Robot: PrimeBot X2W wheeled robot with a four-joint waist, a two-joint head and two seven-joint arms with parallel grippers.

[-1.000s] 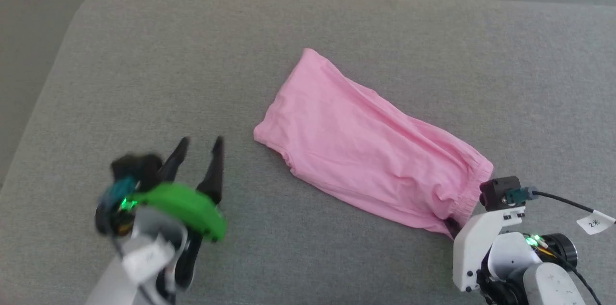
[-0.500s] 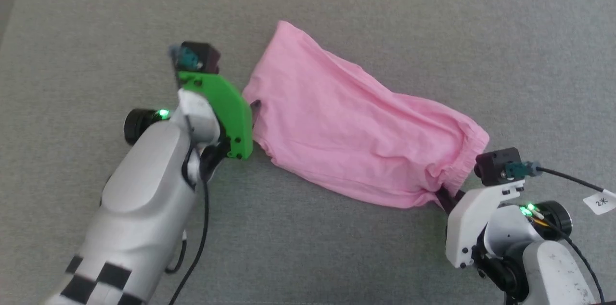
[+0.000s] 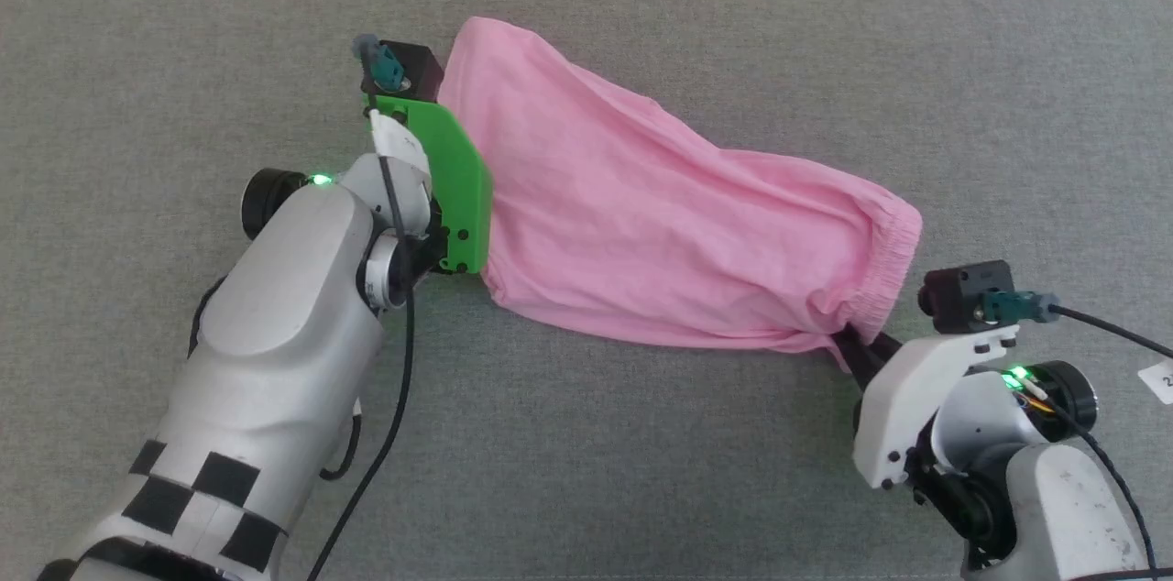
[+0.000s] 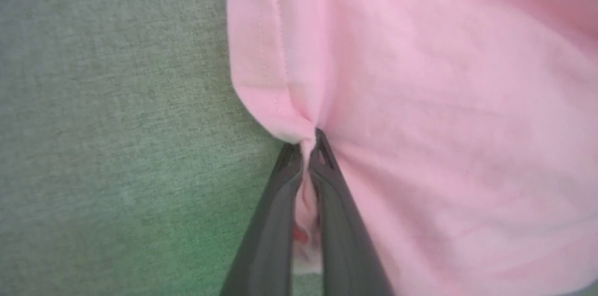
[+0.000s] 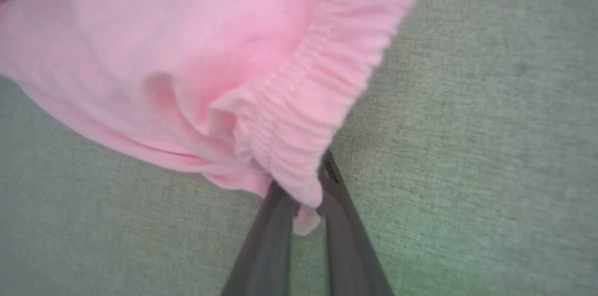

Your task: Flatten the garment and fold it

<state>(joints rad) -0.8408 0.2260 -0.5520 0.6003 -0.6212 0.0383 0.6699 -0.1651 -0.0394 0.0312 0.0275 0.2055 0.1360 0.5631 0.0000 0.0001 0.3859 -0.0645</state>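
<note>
Cloth tension was the governing factor for the step in hand, judged to be the spreading of the garment (image 3: 641, 224) before any fold. The grey padded surface (image 3: 183, 13) extended beyond the garment on all sides. The garment ran slackly between the two arms, creased along its length and bunched at its waistband end. For a good result, both ends should be drawn apart evenly and low, so that the thin cloth settles flat without slipping from either grip.

The left arm (image 3: 284, 334) reached to the garment's hemmed end, its green bracket (image 3: 454, 187) against the cloth. The right arm (image 3: 1008, 471) stood at the garment's waistband end. The left gripper (image 4: 306, 144) was closed on a pinch of cloth just beside the hem (image 4: 275, 30). The right gripper (image 5: 302, 193) was closed on a corner of the gathered waistband (image 5: 327, 76).
</note>
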